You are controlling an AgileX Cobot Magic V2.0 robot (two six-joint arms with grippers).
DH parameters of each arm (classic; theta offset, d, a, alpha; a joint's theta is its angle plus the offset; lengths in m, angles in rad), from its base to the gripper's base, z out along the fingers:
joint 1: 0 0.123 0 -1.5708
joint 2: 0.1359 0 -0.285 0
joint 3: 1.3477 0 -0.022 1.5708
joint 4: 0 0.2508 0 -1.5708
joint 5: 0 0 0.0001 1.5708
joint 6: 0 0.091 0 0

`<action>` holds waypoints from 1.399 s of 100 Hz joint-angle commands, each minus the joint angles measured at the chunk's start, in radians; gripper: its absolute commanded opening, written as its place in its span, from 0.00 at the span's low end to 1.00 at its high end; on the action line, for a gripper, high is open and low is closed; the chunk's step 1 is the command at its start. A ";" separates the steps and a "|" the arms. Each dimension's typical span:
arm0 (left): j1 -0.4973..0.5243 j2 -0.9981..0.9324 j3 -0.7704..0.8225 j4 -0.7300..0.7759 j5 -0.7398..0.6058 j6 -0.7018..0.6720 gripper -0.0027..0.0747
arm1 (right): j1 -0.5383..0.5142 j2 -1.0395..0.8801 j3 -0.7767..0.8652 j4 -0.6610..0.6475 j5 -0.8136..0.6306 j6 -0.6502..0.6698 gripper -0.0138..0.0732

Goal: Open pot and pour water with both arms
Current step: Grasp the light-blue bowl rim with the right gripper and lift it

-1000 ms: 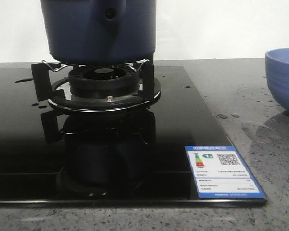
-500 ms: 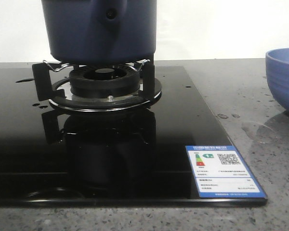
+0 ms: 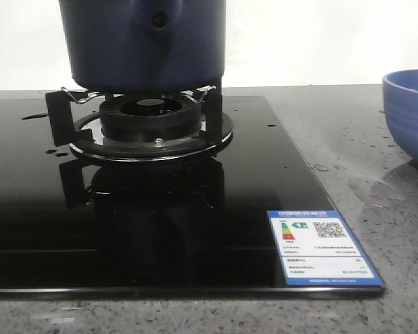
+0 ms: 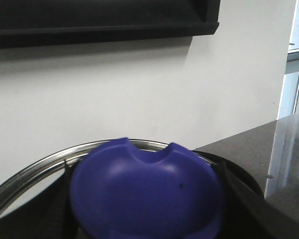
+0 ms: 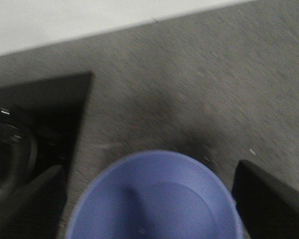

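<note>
The dark navy pot (image 3: 125,49) stands on the gas burner (image 3: 151,115); its top is cut off in the front view. In the left wrist view my left gripper (image 4: 147,211) is shut on the lid's blue knob (image 4: 139,179), a dark finger (image 4: 236,199) on each side; the lid's metal rim (image 4: 35,172) curves behind it. My right gripper (image 5: 149,204) is open above the periwinkle bowl (image 5: 154,199), its fingers (image 5: 269,199) wide of the rim. Small water drops (image 3: 322,168) lie on the counter. Neither gripper shows in the front view.
The black glass cooktop (image 3: 265,174) carries an energy label (image 3: 322,247) at its front right corner and a few puddles (image 3: 35,116) at the left. The bowl (image 3: 411,111) stands on the grey counter at the right edge. A white wall lies behind.
</note>
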 commanded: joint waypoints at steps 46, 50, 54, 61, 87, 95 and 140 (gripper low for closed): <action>-0.092 -0.036 -0.029 -0.079 -0.061 -0.009 0.47 | -0.020 0.252 -0.039 -0.106 0.145 0.097 0.81; -0.092 -0.038 -0.029 -0.081 -0.061 -0.009 0.47 | -0.020 0.257 -0.030 -0.104 0.140 0.097 0.76; -0.092 -0.043 -0.029 -0.081 -0.061 -0.009 0.47 | -0.020 0.259 -0.015 -0.104 0.128 0.097 0.68; -0.092 -0.049 -0.029 -0.081 -0.063 -0.009 0.47 | -0.020 0.259 0.021 -0.100 0.109 0.097 0.58; -0.092 -0.056 -0.029 -0.083 -0.082 -0.009 0.47 | -0.020 0.259 0.148 -0.066 0.033 0.093 0.47; -0.092 -0.056 -0.029 -0.083 -0.082 -0.009 0.47 | -0.020 0.259 0.151 -0.041 0.028 0.077 0.45; -0.092 -0.056 -0.029 -0.087 -0.088 -0.009 0.47 | -0.020 0.256 0.131 0.104 0.081 -0.012 0.08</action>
